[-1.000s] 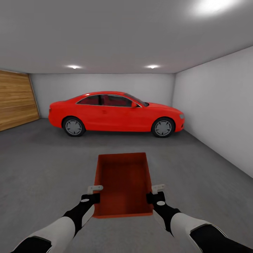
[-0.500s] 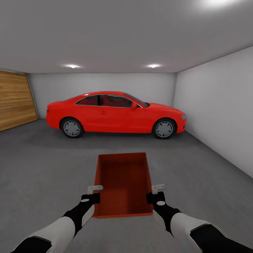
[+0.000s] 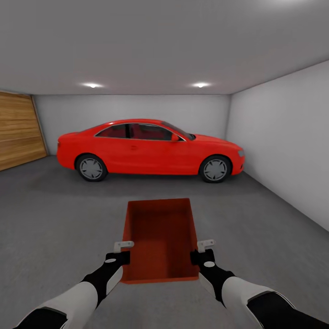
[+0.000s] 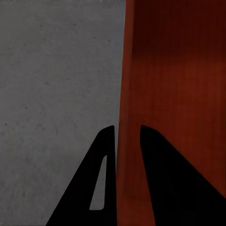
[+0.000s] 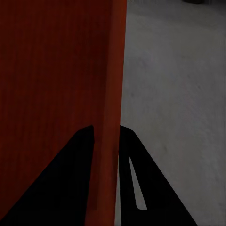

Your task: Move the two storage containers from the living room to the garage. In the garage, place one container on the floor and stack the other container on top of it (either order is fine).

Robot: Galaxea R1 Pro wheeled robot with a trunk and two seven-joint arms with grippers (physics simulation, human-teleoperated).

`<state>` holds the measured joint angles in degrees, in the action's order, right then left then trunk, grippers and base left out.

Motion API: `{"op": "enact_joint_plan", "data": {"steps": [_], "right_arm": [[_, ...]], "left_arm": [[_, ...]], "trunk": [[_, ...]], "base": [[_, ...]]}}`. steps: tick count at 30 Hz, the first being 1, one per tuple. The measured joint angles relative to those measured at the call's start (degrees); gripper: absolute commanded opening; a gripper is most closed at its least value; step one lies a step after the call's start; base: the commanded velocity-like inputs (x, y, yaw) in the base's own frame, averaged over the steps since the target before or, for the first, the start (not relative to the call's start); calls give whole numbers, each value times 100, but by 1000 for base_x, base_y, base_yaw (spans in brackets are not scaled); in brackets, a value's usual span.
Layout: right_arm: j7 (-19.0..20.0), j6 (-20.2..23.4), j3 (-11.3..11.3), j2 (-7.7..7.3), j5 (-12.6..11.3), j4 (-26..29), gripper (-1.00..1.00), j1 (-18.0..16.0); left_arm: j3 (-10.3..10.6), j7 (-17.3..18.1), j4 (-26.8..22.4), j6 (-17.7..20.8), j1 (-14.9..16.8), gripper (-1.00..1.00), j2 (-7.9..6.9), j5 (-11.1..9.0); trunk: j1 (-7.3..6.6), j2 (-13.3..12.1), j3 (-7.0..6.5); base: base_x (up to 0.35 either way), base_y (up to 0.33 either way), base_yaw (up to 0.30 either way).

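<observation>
Orange-red storage container [image 3: 160,237] is held above the garage floor [image 3: 55,214], each long wall pinched by the left gripper [image 3: 122,252] and right gripper [image 3: 201,250]. Transport is judged incomplete; carrying onward over open concrete toward the red car [image 3: 151,148] is required.

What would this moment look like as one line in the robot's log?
place: garage | carried: storage container | left tool: shut on its wall | right tool: likewise | ahead: red car

1. The storage container [image 3: 160,237] is orange-red, plain, and darker inside.
2. The floor [image 3: 55,214] is dark grey with faint specks.
3. The car [image 3: 151,148] is bright red with grey wheels.
4. The door [image 3: 18,130] is honey-brown wood.
5. The walls [image 3: 283,137] are pale grey.
</observation>
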<state>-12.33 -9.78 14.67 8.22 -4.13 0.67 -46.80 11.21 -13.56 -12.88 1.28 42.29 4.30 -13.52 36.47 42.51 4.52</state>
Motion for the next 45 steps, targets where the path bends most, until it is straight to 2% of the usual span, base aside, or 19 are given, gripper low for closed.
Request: {"op": "enact_joint_plan", "data": {"steps": [45], "right_arm": [[1,4,7,-3,-2,9,-100,0]], "left_arm": [[-2,-5,-6,1,0,-100,3,0]], "trunk": [[3,-2,0]], "base": [[321,0,0]]}}
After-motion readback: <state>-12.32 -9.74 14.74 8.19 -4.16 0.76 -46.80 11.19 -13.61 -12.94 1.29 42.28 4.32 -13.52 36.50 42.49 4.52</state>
